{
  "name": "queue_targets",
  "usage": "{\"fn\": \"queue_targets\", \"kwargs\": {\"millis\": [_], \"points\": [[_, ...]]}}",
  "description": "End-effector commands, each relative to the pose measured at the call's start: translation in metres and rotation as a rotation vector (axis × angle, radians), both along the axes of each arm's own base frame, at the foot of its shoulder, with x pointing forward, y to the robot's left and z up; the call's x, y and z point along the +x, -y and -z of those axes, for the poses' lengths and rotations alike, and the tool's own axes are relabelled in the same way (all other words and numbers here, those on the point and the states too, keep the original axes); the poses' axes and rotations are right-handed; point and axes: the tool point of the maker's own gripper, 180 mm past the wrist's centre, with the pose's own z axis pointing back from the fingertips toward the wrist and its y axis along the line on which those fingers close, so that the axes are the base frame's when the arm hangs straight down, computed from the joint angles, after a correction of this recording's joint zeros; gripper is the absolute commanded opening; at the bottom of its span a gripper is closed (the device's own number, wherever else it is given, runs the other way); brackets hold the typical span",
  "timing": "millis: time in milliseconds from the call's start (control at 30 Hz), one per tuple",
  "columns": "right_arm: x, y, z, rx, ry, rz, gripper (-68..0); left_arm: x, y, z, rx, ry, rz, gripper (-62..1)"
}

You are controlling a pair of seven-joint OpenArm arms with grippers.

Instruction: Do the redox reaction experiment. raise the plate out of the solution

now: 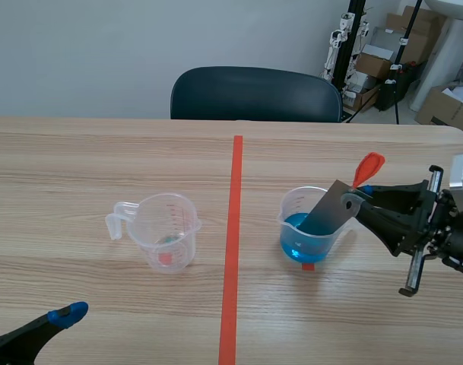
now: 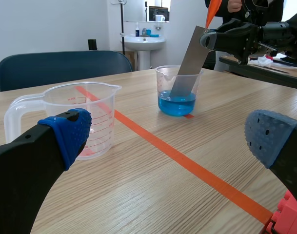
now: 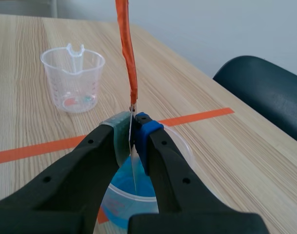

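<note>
A thin, flat, dull-grey metal plate [image 1: 326, 209] stands tilted in a small clear plastic beaker [image 1: 292, 228] on the right half of the pale wood-grain bench [image 1: 79, 167]. Its lower end is dipped in the bright blue solution [image 1: 298, 242] that fills the bottom part of the beaker, and its upper end leans out over the rim toward the right arm. The right end effector [image 1: 351, 204] is clamped on that upper end: in its own wrist view the two thick black fingers press together with the plate edge-on between a grey-green dotted pad and a blue one. A narrow orange-red tab [image 1: 368, 167], rounded at its tip, rises from the top of the plate just past the pads. The left end effector [image 2: 168, 134] is low over the near left part of the bench, its fingers spread wide apart with nothing between them; their blue pads are soft and dimpled. Ahead of it stands a second clear measuring cup [image 1: 166, 232] with a loop handle, a pouring lip and red graduation marks on its wall. It holds no blue liquid, and small reddish and greenish marks show at its bottom. A straight orange-red tape line [image 1: 233, 251] runs down the middle of the bench between the two vessels. A dark padded chair [image 1: 254, 93] with a curved back sits at the far edge.
</note>
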Motion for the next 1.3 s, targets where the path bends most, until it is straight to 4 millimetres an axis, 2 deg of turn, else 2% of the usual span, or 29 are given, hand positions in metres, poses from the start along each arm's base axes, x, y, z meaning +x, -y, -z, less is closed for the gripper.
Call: {"fn": "queue_targets", "kwargs": {"millis": [0,233,633,1267], "points": [[0.006,0.003,-0.007,0.016,0.015,0.013,-66.9,0.002,-0.003,-0.006,-0.012,0.023,-0.003,1.4],[0.009,0.004,-0.003,-0.004,-0.004,0.031,-66.9,0.002,-0.003,-0.006,-0.012,0.023,-0.003,1.4],[0.040,0.006,-0.001,-0.048,-0.126,0.084,-66.9,0.002,-0.003,-0.006,-0.012,0.023,-0.003,1.4],[0.042,-0.010,-0.002,-0.100,-0.150,0.057,-66.9,0.002,-0.003,-0.006,-0.012,0.023,-0.003,1.4]]}}
